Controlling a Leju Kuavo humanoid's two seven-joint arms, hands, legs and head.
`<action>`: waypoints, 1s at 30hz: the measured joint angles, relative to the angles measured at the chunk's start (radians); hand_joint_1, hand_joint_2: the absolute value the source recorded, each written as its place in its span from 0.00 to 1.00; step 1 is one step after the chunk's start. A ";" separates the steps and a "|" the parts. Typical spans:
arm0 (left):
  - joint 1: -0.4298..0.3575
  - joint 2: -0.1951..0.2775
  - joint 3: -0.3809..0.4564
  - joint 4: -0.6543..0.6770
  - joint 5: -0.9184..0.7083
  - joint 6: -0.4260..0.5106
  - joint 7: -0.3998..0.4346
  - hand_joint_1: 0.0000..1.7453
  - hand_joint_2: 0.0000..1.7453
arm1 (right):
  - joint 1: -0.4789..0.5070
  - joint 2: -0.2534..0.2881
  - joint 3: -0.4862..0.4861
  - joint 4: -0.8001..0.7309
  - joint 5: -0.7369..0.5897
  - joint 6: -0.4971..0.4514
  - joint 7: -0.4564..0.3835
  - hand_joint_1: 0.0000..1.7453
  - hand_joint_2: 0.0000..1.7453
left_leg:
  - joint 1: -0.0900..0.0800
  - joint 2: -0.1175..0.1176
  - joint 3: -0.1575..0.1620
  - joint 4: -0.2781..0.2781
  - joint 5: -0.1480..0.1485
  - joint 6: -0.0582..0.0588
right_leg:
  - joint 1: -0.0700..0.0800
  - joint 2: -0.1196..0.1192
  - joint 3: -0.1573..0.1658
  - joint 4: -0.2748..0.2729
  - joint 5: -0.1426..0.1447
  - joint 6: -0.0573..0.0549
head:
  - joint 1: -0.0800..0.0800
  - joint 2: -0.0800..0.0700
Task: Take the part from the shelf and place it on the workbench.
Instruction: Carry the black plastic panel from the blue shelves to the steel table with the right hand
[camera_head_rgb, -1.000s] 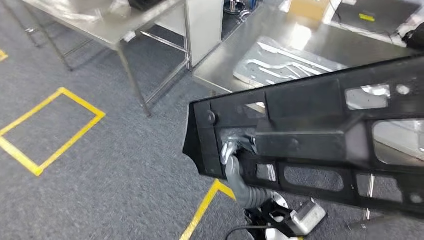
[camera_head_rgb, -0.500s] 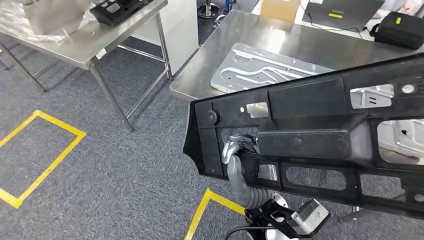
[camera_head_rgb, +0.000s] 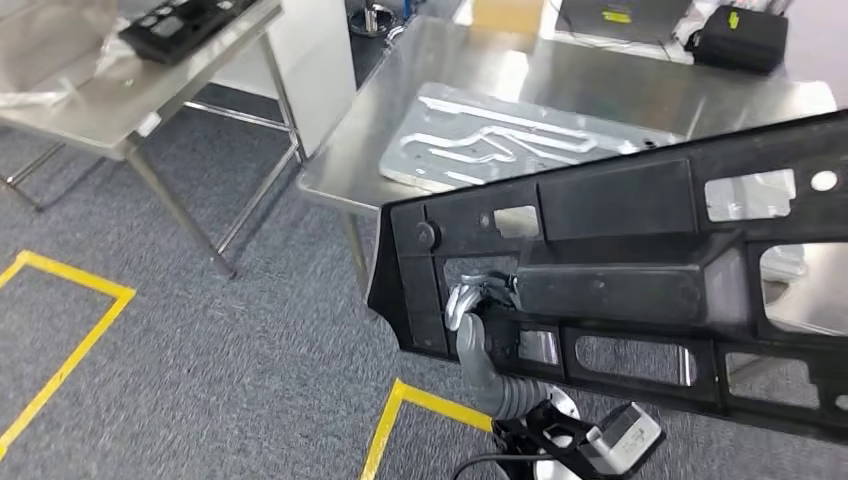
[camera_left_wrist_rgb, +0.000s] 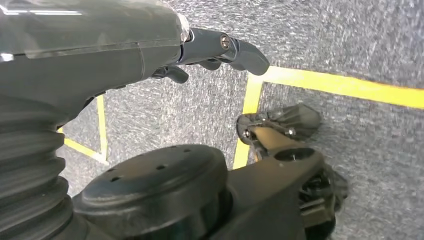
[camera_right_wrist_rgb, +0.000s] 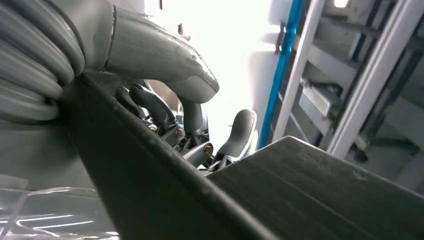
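The part (camera_head_rgb: 640, 270) is a long black plastic panel with several cut-outs, held up across the right half of the head view. My right hand (camera_head_rgb: 468, 312) grips it near its left end, fingers hooked through an opening; the fingers (camera_right_wrist_rgb: 165, 117) wrap the part's dark edge (camera_right_wrist_rgb: 150, 165) in the right wrist view. The steel workbench (camera_head_rgb: 720, 100) stands beyond the part and carries a silver stamped metal panel (camera_head_rgb: 500, 140). My left hand (camera_left_wrist_rgb: 210, 50) hangs over the grey carpet, fingers loosely apart and holding nothing.
A second steel table (camera_head_rgb: 110, 100) at the left bears a black device (camera_head_rgb: 180, 25). A black bag (camera_head_rgb: 740, 35) and a laptop (camera_head_rgb: 620, 15) lie at the workbench's far side. Yellow tape (camera_head_rgb: 385, 425) marks the carpet. Shelf posts (camera_right_wrist_rgb: 295, 75) show in the right wrist view.
The whole picture has shifted: the camera has moved, and the workbench now lies more centred behind the part. The part and my right hand keep their place in the picture.
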 joint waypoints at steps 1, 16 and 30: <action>0.000 0.001 0.000 0.000 0.000 0.001 -0.001 0.00 1.00 | 0.000 0.000 0.001 0.000 0.000 -0.001 0.000 1.00 1.00 | 0.000 0.009 0.005 -0.002 -0.003 -0.005 | 0.000 0.012 -0.001 0.000 -0.002 -0.008 | 0.000 0.000; 0.001 0.009 0.000 0.000 0.002 0.005 -0.011 0.00 1.00 | -0.003 -0.003 0.005 0.003 -0.004 -0.015 -0.018 1.00 1.00 | -0.015 -0.129 -0.057 0.024 0.036 0.038 | 0.013 0.164 0.020 -0.002 -0.018 -0.036 | 0.002 0.000; 0.001 0.008 0.000 -0.001 0.009 0.007 -0.011 0.00 1.00 | -0.005 -0.008 0.005 0.010 -0.008 -0.017 -0.024 1.00 1.00 | -0.006 -0.001 -0.008 -0.004 0.011 0.011 | -0.003 0.010 0.009 -0.003 -0.006 0.004 | 0.011 0.000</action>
